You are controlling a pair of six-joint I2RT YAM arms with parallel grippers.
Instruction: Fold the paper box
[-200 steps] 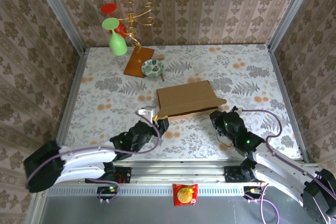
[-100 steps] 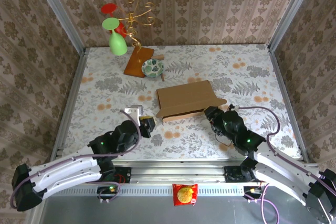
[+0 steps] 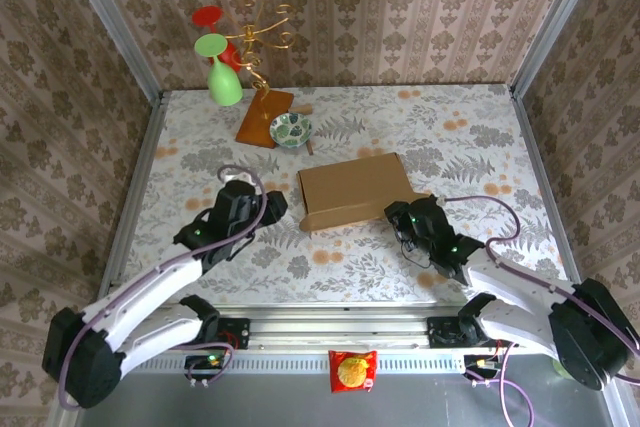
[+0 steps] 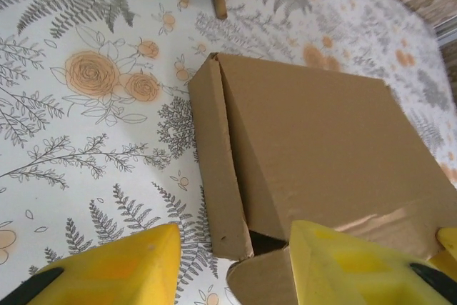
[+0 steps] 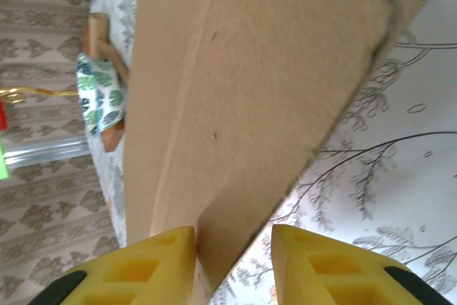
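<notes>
Paper box (image 3: 352,187) sits mid-table, lid panel down, roughly flat, near-left corner gaping a little in the left wrist view (image 4: 314,141). Left gripper (image 3: 270,205) is just left of the box, jaws parted, nothing between them; fingers (image 4: 107,269) are at the box's near-left corner. Right gripper (image 3: 398,215) is at the near-right corner, jaws parted astride a cardboard edge (image 5: 250,69), one finger (image 5: 164,255) against it, the other clear. Patterned bowl (image 3: 291,129) lies far-left of the box, apart.
</notes>
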